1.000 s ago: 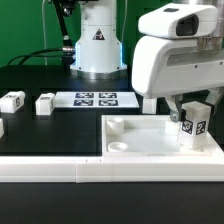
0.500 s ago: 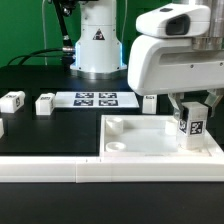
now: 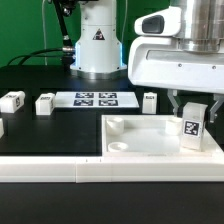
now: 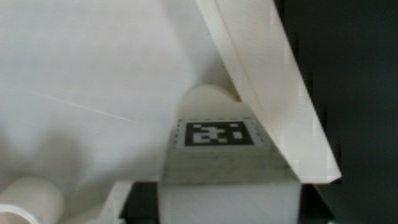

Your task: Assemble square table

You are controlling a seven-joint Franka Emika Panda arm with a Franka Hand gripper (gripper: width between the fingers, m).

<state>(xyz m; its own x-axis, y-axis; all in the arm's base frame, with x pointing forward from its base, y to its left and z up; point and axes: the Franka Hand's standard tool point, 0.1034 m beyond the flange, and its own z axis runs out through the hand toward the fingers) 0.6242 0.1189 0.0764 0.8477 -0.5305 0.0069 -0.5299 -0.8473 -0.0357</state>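
Observation:
The square table's white slab (image 3: 140, 140) lies flat at the exterior view's right, rim up, with a round socket near its left corner. A white tagged leg (image 3: 193, 128) stands upright over the slab's right end. My gripper (image 3: 193, 114) is shut on the leg from above. In the wrist view the leg (image 4: 217, 160) shows its tag, with a dark finger (image 4: 143, 205) on each side, my gripper (image 4: 222, 205) around it, and the slab's raised rim (image 4: 267, 70) running beside it. Whether the leg touches the slab is hidden.
Two loose legs (image 3: 12, 100) (image 3: 45, 103) lie at the exterior view's left and a third (image 3: 149, 101) behind the slab. The marker board (image 3: 95, 99) lies in front of the robot base (image 3: 97, 45). A long white rail (image 3: 100, 172) runs along the front.
The fingers have closed in on the leg. The arm's white body has turned in place; the leg has stayed over the slab's right end.

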